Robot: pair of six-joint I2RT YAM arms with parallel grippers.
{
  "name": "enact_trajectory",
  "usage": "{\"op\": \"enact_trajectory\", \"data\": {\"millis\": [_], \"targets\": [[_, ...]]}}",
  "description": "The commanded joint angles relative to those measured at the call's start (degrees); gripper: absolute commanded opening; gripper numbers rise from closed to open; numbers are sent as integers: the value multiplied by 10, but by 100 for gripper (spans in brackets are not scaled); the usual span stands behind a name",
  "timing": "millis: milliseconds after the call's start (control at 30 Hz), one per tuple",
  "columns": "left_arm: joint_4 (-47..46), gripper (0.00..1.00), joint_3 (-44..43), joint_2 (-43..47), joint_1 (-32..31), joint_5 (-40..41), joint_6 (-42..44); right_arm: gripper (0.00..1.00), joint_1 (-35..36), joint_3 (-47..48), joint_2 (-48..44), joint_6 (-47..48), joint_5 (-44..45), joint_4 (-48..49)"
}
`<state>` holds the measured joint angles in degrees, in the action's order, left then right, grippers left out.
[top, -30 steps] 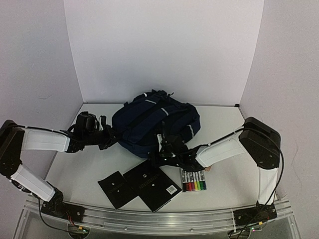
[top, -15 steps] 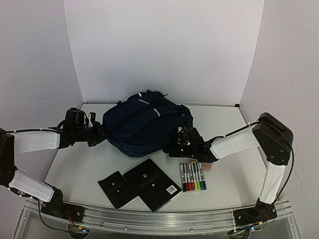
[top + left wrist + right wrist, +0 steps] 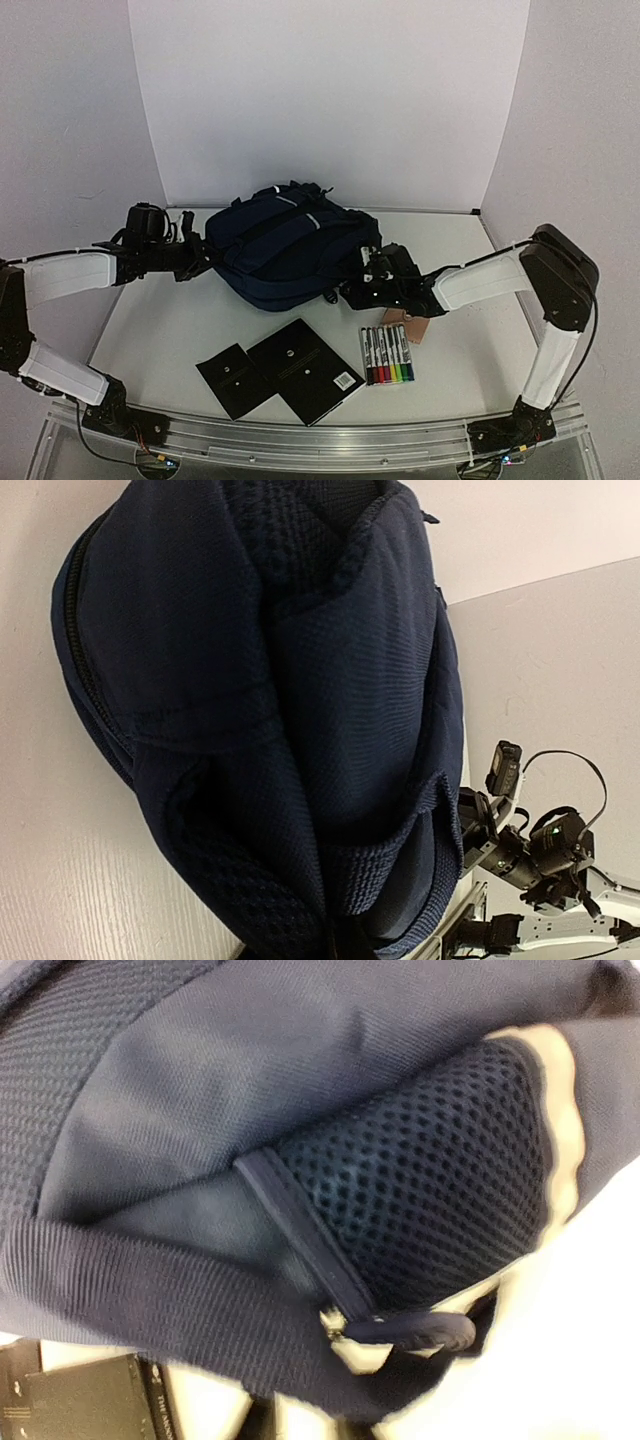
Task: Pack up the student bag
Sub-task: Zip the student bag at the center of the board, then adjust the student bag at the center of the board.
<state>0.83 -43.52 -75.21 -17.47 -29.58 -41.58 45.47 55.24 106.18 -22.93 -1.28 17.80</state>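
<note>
Top external: left pincer and right pincer flank the student bag, spread or clamped unclear; notebook label illegible.

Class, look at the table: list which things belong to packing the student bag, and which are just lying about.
Belongs to the job:
student bag
set of coloured markers, likely to go in
larger black notebook, likewise
smaller black notebook, likewise

Just lying about:
small tan item beside the markers, too small to identify; possibly also for packing
</note>
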Motion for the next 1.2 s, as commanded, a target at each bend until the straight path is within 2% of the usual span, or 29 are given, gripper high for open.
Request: {"op": "enact_trajectory", "data": {"millis": [0, 100, 233, 500, 667, 833, 867, 900, 933, 1000, 1033, 1167], "targets": [[-67, 0, -112, -7, 6, -124, 54, 66, 34, -10, -119, 97, 26, -26], [-47, 0, -174, -15, -2, -164, 66, 85, 74, 4, -172, 129, 53, -40], [-16, 0, -244, -21, -20, -192, 76, 98, 135, 58, -190, 176, 103, -55], [29, 0, -313, -25, -55, -206, 88, 98, 154, 187, -115, 264, 107, -86], [48, 0, -333, -30, -65, -211, 97, 98, 154, 269, -55, 306, 73, -135], [51, 0, -338, -31, -72, -215, 100, 97, 154, 339, -7, 314, 71, -171], [51, 0, -339, -31, -73, -216, 102, 90, 154, 350, -1, 309, 75, -174], [55, 0, -342, -30, -73, -215, 107, 76, 154, 362, 6, 303, 79, -175], [64, 0, -348, -28, -73, -212, 120, 53, 154, 377, 11, 296, 83, -175], [94, 0, -357, -19, -74, -180, 146, 13, 154, 402, 20, 271, 92, -174], [101, 5, -358, -11, -73, -159, 157, 1, 154, 422, 24, 256, 96, -171], [122, 57, -365, 23, -72, -88, 188, 0, 154, 500, 38, 185, 109, -136]]}}
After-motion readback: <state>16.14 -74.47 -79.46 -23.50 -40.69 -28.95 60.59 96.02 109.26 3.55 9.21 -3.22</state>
